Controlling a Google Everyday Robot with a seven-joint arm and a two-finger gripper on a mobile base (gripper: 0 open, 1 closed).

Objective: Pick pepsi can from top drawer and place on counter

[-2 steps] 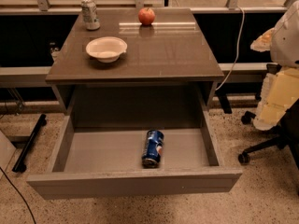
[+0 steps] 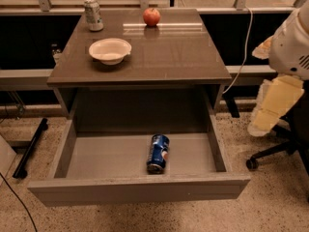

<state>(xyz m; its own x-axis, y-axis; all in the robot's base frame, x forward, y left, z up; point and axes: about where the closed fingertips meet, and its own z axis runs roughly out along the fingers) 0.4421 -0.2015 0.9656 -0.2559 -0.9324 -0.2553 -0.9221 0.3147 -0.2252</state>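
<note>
Step in hand: reach, not yet grasping.
- pepsi can (image 2: 158,153) lies on its side on the floor of the open top drawer (image 2: 140,190), lower centre of frame, a bit right of the drawer's middle. Long axis runs roughly front-to-back, with the near end close to the drawer's front wall; cannot tell if it touches.
- gripper (image 2: 260,122) is at the right edge, mid-height, well apart from the can and outside the drawer. It reads as the pale part under the white arm housing. It is spread.

Doing it well (judgement):
- Come in from above and close across the can's round body, left-right in frame, at mid-length.
- The can will likely roll sideways if nudged, so descend centred and don't brush it first.
- Keep clear of the front wall.
- Lift straight up above the drawer rim before heading toward the table (image 2: 174,57); its front edge overhangs the back of the drawer.
- Put down on the bare lower-right part of the table, away from the bowl (image 2: 110,50), apple (image 2: 151,16) and silver-green can (image 2: 93,14).
</note>
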